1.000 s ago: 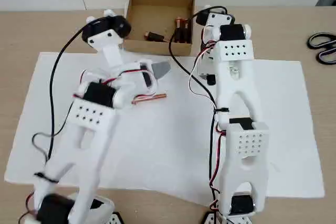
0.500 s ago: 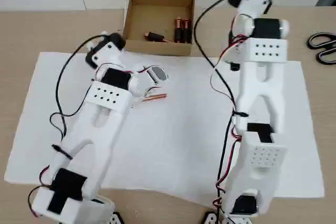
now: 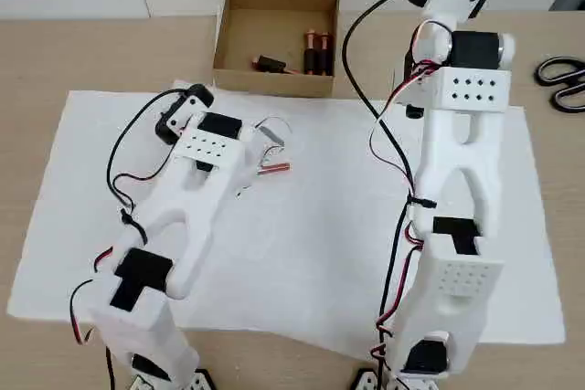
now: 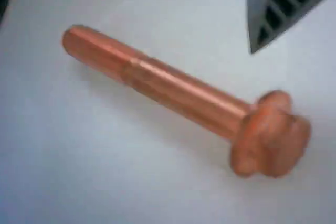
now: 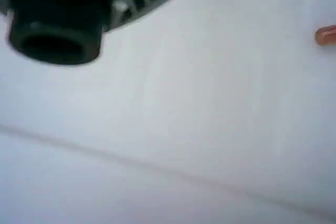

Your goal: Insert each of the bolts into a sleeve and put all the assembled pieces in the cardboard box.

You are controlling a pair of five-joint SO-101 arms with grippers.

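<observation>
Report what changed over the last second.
The left claw sank lower over the bolt without taking it. The right claw, holding a sleeve, swung to the right, away from the cardboard box. The bolt and the box stayed put.

This is looking like a small robotics lab or hobby bench: a left arm (image 3: 196, 198) and a right arm (image 3: 457, 180) trailing loose wires are sitting at a wooden table (image 3: 55, 52), with scissors (image 3: 562, 79) and a cardboard box (image 3: 228, 61) lying nearby.
</observation>
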